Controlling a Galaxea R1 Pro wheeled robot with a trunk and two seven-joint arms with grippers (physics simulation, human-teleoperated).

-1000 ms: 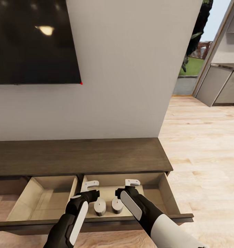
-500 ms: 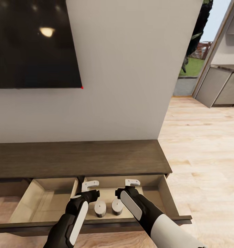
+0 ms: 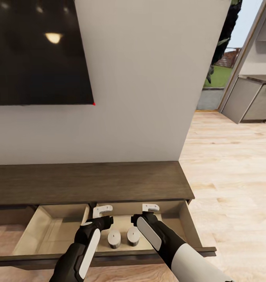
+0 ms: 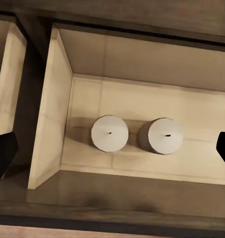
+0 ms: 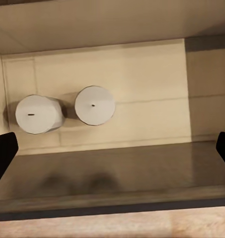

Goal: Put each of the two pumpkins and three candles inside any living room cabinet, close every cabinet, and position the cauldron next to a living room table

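The dark brown cabinet (image 3: 90, 182) stands against the wall with two drawers pulled out. Two off-white candles (image 3: 114, 237) (image 3: 133, 235) stand upright side by side on the pale floor of the right drawer (image 3: 187, 225). My left gripper (image 3: 103, 211) and right gripper (image 3: 150, 207) hover open just above them, holding nothing. The left wrist view looks straight down on the candles (image 4: 109, 133) (image 4: 162, 135) between the open left gripper (image 4: 112, 151). The right wrist view shows the same candles (image 5: 37, 114) (image 5: 95, 104) beyond the open right gripper (image 5: 112, 151). Pumpkins, cauldron and table are out of view.
The left drawer (image 3: 51, 231) also stands open. A black TV (image 3: 39, 51) hangs on the wall above the cabinet. Wood floor (image 3: 234, 176) stretches away on the right toward grey kitchen cupboards (image 3: 254, 102) and a garden doorway (image 3: 219, 74).
The whole picture has slid slightly downward, so the camera has moved. Both arms and the two candles keep their places relative to each other.
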